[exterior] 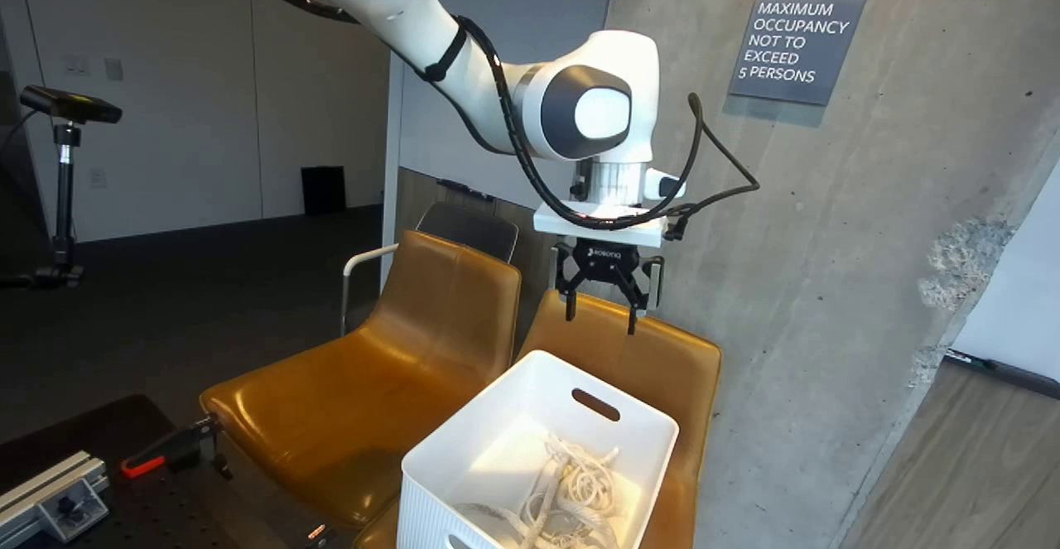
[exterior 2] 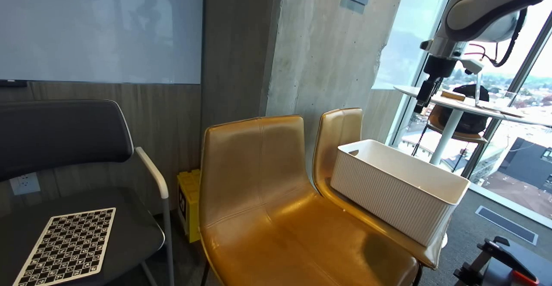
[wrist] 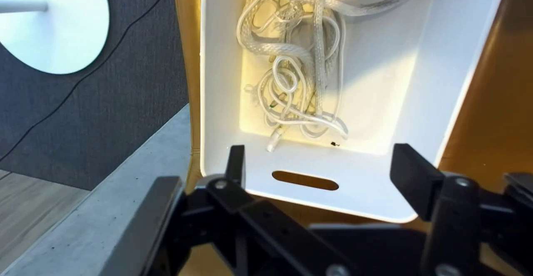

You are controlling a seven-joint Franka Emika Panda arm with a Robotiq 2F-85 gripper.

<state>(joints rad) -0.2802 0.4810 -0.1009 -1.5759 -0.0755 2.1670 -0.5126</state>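
Note:
My gripper (exterior: 601, 317) is open and empty, pointing down in the air above the back end of a white ribbed bin (exterior: 424, 503). In an exterior view the gripper (exterior 2: 422, 102) shows edge-on, above the bin (exterior 2: 388, 195) and apart from it. In the wrist view the spread fingertips (wrist: 319, 153) frame the bin's end wall (wrist: 366, 188) with its oval handle slot (wrist: 305, 180). A tangle of white cords and braided rope (wrist: 302, 53) lies on the bin floor; the cords (exterior: 584, 483) also show in an exterior view. A small dark speck (wrist: 334, 144) lies near the end wall.
The bin stands on a tan leather chair (exterior: 696, 367) against a concrete wall (exterior: 828, 243). Another tan chair (exterior 2: 258, 161) stands beside it. A dark chair (exterior 2: 56, 135) holds a checkered board (exterior 2: 69, 247). A red-handled tool (exterior: 166, 454) and a camera on a stand (exterior: 65, 160) are nearby.

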